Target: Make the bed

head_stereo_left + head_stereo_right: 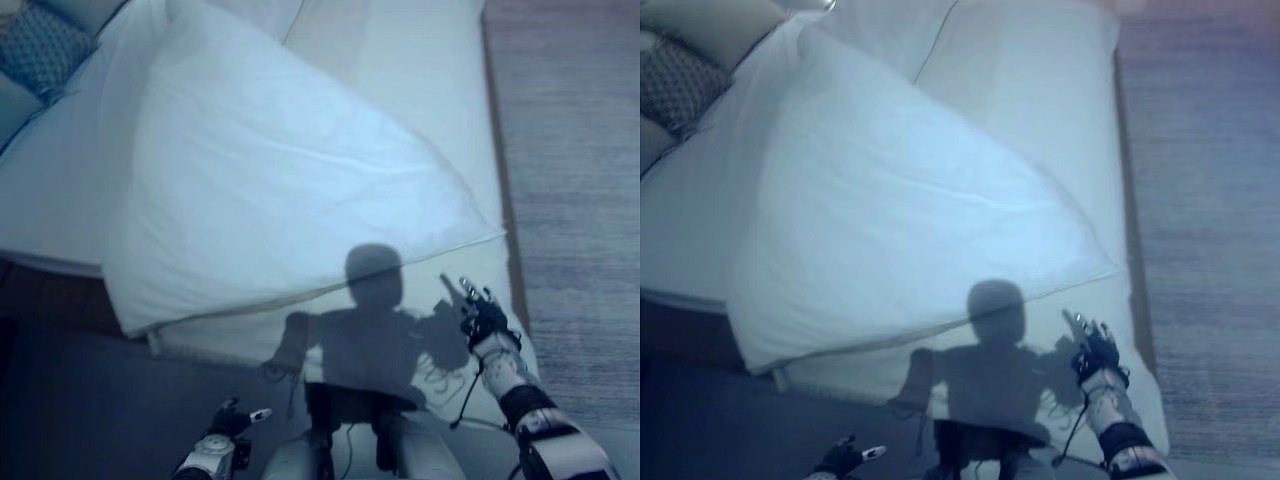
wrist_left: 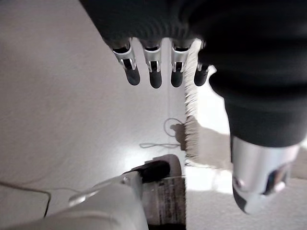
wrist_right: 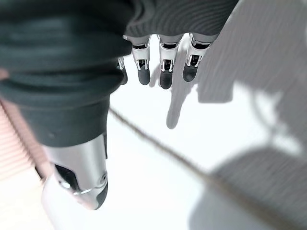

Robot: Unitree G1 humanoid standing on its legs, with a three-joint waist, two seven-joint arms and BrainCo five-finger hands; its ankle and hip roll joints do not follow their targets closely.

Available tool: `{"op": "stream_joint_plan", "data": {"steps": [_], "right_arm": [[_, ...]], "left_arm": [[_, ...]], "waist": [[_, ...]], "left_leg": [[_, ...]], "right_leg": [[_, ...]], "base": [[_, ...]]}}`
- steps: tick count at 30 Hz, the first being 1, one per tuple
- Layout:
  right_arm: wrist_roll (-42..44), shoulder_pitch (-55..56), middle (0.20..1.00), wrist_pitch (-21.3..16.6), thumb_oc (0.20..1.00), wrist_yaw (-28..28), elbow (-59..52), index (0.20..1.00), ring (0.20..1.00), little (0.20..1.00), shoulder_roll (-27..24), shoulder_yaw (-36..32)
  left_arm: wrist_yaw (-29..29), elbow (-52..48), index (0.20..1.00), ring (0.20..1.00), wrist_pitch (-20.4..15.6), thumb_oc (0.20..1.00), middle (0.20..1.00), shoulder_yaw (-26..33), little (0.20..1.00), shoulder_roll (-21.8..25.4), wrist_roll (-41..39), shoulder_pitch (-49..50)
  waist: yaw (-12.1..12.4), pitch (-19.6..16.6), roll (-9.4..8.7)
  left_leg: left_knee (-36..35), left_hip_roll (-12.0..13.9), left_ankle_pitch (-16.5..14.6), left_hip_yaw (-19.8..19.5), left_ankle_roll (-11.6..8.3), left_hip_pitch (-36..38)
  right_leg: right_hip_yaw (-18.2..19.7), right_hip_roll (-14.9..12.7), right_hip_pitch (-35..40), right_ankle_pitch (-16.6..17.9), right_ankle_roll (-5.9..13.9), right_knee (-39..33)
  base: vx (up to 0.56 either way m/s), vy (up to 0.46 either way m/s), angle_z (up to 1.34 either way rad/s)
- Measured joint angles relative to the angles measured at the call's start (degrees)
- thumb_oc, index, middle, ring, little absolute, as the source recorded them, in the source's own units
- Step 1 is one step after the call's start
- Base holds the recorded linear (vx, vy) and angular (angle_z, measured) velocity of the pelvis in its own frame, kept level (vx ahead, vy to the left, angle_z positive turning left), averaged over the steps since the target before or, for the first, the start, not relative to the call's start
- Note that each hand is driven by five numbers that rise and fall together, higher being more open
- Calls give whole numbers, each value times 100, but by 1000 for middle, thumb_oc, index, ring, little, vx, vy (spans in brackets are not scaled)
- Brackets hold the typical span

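A white duvet (image 1: 270,170) lies folded askew across the white bed (image 1: 420,80), its near edge running diagonally above the mattress's foot end. My right hand (image 1: 478,312) hovers over the bed's near right corner, fingers (image 3: 165,72) straight and holding nothing, just below the duvet's right tip. My left hand (image 1: 232,420) hangs low in front of the bed's foot, apart from the bedding, its fingers (image 2: 154,72) straight and empty.
A patterned cushion (image 1: 40,45) lies at the head of the bed, far left. A grey carpet (image 1: 580,150) runs along the bed's right side. A dark floor (image 1: 70,400) lies before the bed's near left corner.
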Motion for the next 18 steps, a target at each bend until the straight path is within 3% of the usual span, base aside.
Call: {"op": "stream_joint_plan", "data": {"steps": [2,5,7,8,9,13,14,15,18], "right_arm": [[145,-536,1000,-56,1000,-79,20,1000,1000,1000,-193,-113],[191,-778,1000,-122,1000,-77,-39,1000,1000,1000,-188,-102],[263,-1213,1000,-116,1000,-189,523,1000,1000,1000,-284,-94],[328,-1795,1000,-120,1000,-370,1115,1000,1000,1000,-693,-252],[352,-1956,1000,-154,1000,-416,1131,1000,1000,1000,-896,-355],[357,-2555,1000,-196,1000,-534,1316,1000,1000,1000,-1341,-329],[358,-2759,1000,-158,1000,-549,1577,1000,1000,1000,-1442,-286],[351,-2951,1000,-108,1000,-598,1839,1000,1000,1000,-1559,-307],[284,-3325,1000,-40,1000,-698,2275,1000,1000,1000,-1624,-195]], "left_arm": [[-4,-205,1000,1000,-8,1000,1000,-197,1000,-64,-100,-16],[-2,-165,1000,1000,5,1000,1000,-185,1000,-126,-103,-7],[31,-386,1000,1000,-7,1000,1000,-359,1000,-169,-277,-5],[1,-590,1000,1000,-110,1000,1000,-709,1000,-164,-328,-132],[-13,-688,1000,1000,-119,1000,1000,-795,1000,-210,-341,-123],[-26,-695,1000,1000,-67,1000,1000,-903,1000,-288,-394,-57],[-24,-708,1000,1000,-77,1000,1000,-921,1000,-299,-392,-56],[-19,-759,1000,1000,-68,1000,1000,-922,1000,-296,-394,-43],[4,-820,1000,1000,-72,1000,1000,-975,1000,-233,-442,19]], "waist": [[73,71,153],[63,85,181],[83,134,189],[50,155,250],[99,189,299],[87,346,419],[63,359,455],[90,398,527],[129,412,544]], "left_leg": [[-24,0,53,-112,-138,-219],[-61,61,78,-112,-106,-105],[260,2,95,-167,-93,-417],[275,-139,337,-283,-420,-710],[101,-123,425,-283,-521,-719],[24,-59,344,-108,-602,-1027],[26,-70,295,-107,-488,-1096],[-20,-83,356,-108,-179,-1162],[-56,-145,383,-97,-48,-1347]], "right_leg": [[-98,-32,-228,33,-64,30],[-138,-44,-221,40,-112,75],[-245,-92,-405,-166,-10,363],[-354,-334,-662,-259,17,440],[-384,-331,-763,-225,-13,443],[-648,-453,-1224,-320,-246,835],[-646,-484,-1362,-389,-206,1000],[-646,-517,-1515,-464,-145,1215],[-605,-634,-1883,-594,-135,1573]], "base": [[6,-36,32],[26,-172,19],[40,-194,40],[25,-94,56],[1,-84,50],[-9,-45,26],[8,-14,19],[8,-14,10],[-9,-14,4]]}}
